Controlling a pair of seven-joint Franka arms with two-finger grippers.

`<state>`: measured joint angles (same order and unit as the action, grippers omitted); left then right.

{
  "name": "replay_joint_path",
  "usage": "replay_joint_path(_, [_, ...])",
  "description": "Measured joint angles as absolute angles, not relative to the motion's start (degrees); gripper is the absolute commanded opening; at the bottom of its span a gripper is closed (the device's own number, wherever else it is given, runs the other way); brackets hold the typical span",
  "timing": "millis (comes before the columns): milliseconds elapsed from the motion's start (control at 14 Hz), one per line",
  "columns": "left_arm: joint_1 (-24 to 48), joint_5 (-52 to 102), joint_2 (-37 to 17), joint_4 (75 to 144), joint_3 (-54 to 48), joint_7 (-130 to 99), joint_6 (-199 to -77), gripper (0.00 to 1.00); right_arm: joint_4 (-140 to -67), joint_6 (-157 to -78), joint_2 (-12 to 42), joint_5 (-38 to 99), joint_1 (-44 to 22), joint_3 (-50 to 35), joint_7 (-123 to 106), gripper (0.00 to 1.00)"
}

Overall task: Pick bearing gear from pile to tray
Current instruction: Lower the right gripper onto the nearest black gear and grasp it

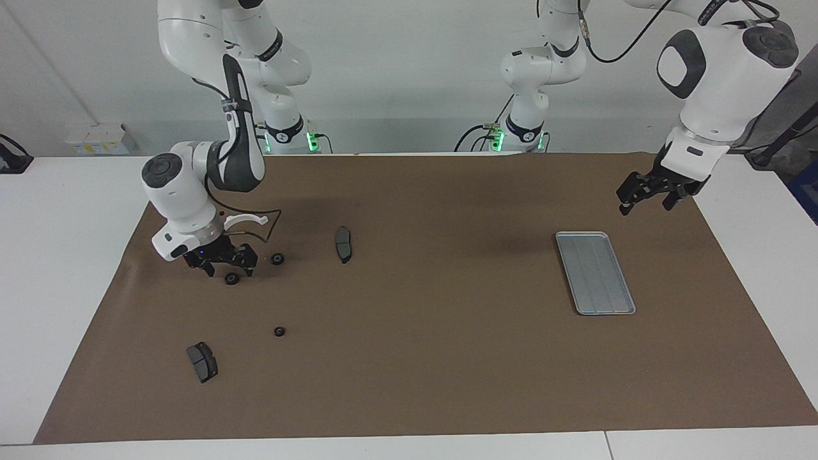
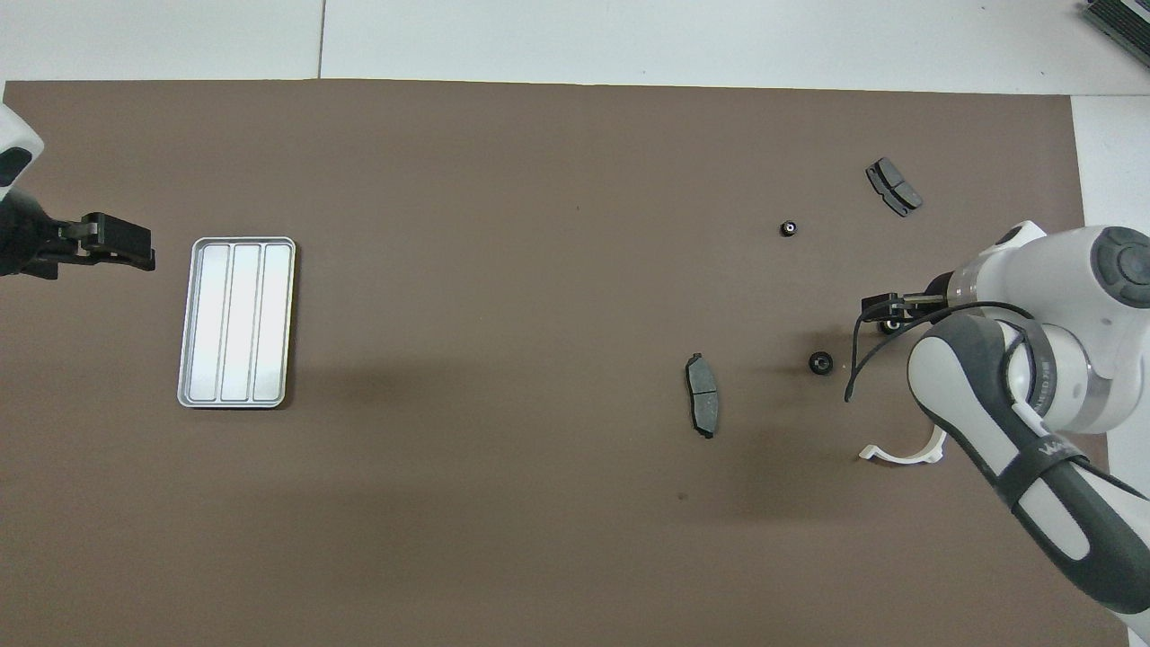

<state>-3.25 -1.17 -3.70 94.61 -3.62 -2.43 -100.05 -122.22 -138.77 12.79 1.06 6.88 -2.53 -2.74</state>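
Low, right gripper [image 1: 229, 271] spread over a gear [image 1: 232, 279]; left gripper [image 1: 645, 197] unclenched beside the tray [image 1: 576, 243].

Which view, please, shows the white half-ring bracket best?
The overhead view: the white half-ring bracket shows about half its arc, the rest under the right arm. The facing view shows only a short piece beside that arm's wrist.

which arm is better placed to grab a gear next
The right arm: its open end effector is low over a black gear in the pile. The left end effector waits, open, near the tray, away from the gears.
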Motion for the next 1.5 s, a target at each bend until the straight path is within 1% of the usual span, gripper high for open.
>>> replay_joint_path(71, [-3.2,-1.2,-3.7,94.6,-3.6,-2.4,-100.0,1.0,-122.4,-139.0,13.2,1.1,7.0,-2.5,-2.7,1.0])
replay_joint_path(142, [-3.2,-1.2,-3.7,94.6,-3.6,-2.4,-100.0,1.0,-122.6,-139.1,13.5,1.1,7.2,-2.5,-2.7,0.96])
replay_joint_path(214, [-3.2,-1.2,-3.7,94.6,-3.6,-2.4,-100.0,1.0,-122.9,-139.2,13.7,1.1,7.5,-2.5,-2.8,0.89])
replay_joint_path(285, [-3.2,-1.2,-3.7,94.6,-3.6,-2.4,-100.0,1.0,-123.2,-139.5,13.8,1.1,7.7,-2.5,-2.9,0.8])
replay_joint_path(427, [-3.2,-1.2,-3.7,94.6,-3.6,-2.4,-100.0,1.0,-123.5,-139.8,13.9,1.1,7.9,-2.5,-3.1,0.55])
replay_joint_path(641, [-3.2,-1.2,-3.7,94.7,-3.6,-2.4,-100.0,1.0,-124.0,-140.0,13.8,1.0,7.9,-2.5,-3.1,0.21])
replay_joint_path(712, [-3.2,-1.2,-3.7,94.7,-3.6,-2.4,-100.0,1.0,-124.0,-140.0,13.7,1.0,8.0,-2.4,-3.1,0.07])
replay_joint_path(784, [-3.2,-1.2,-3.7,94.7,-3.6,-2.4,-100.0,1.0,-124.1,-140.0,13.7,1.0,8.0,-2.4,-3.1,0.0])
replay_joint_path(1140, [-3.2,-1.2,-3.7,94.7,-3.6,-2.4,-100.0,1.0,-123.7,-140.5,13.4,1.1,7.3,-3.2,-2.5,0.0])
replay_joint_path(1282, [-3.2,-1.2,-3.7,94.7,-3.6,-2.4,-100.0,1.0,-123.1,-140.5,12.3,1.1,4.6,-3.4,0.8,0.0])
replay_joint_path(1496, [-3.2,-1.2,-3.7,94.8,-3.6,-2.4,-100.0,1.0,-122.2,-140.5,11.0,1.2,-1.7,-3.5,10.2,0.0])
